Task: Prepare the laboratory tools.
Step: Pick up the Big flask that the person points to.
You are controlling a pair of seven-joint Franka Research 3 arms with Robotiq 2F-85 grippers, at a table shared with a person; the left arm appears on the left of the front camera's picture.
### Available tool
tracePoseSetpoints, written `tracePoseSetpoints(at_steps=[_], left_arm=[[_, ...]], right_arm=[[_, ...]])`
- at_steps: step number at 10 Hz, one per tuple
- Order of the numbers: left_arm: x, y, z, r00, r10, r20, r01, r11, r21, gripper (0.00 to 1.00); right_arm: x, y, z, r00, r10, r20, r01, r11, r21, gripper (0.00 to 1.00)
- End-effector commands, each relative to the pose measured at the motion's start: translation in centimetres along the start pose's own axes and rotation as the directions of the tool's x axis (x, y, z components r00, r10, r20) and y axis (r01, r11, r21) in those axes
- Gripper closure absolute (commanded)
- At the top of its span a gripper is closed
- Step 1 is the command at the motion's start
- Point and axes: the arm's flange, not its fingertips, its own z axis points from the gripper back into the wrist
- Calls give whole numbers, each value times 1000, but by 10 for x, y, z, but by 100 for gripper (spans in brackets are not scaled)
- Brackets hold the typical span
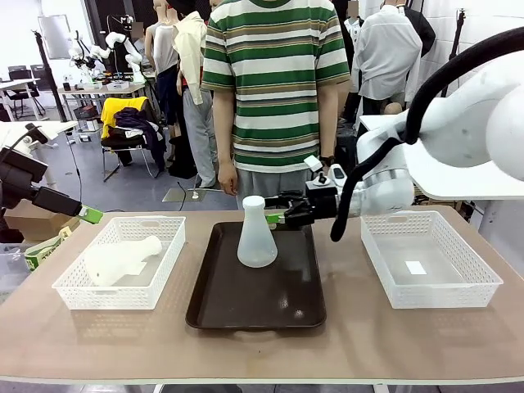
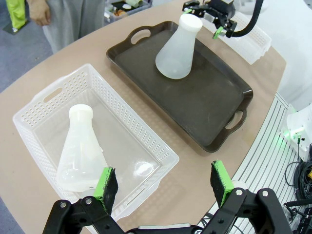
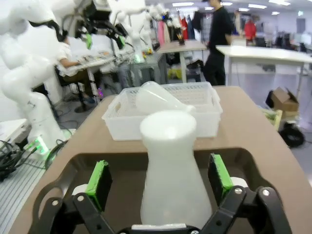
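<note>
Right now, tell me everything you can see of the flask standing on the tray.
The flask is a frosted, translucent white cone, plastic-looking, with a wide round base that tapers to a short cylindrical neck. It looks empty. It stands upright on the far middle of the dark tray, with its base flat on it. The right gripper is open just beside it, with the flask beyond the green pads, and neither pad seems to touch it.

White rounded right arm (image 1: 491, 115), looping black cable (image 1: 434, 74), black two-finger right tool (image 3: 159, 178), green pads (image 3: 219, 175)
</note>
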Motion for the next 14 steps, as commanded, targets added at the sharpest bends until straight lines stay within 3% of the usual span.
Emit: tracePoseSetpoints(at_steps=[1,4,6,9,11,14], left_arm=[[-2,4,0,1000,-17,15,17,1000,-18,0],[-2,4,0,1000,-17,15,17,1000,-18,0],[-2,4,0,1000,-17,15,17,1000,-18,0],[-2,4,0,1000,-17,15,17,1000,-18,0],[-2,4,0,1000,-17,15,17,1000,-18,0],[-2,4,0,1000,-17,15,17,1000,-18,0]], right_arm=[[21,17,21,998,30,-59,-37,993,-109,0],[87,59,96,977,55,-205,-117,945,-304,0],[111,91,149,960,11,-281,-138,890,-434,0],[114,121,205,965,-33,-261,-126,813,-569,0],[108,132,218,959,-94,-268,-98,778,-621,0],[101,131,231,909,-250,-334,-49,731,-681,0]])
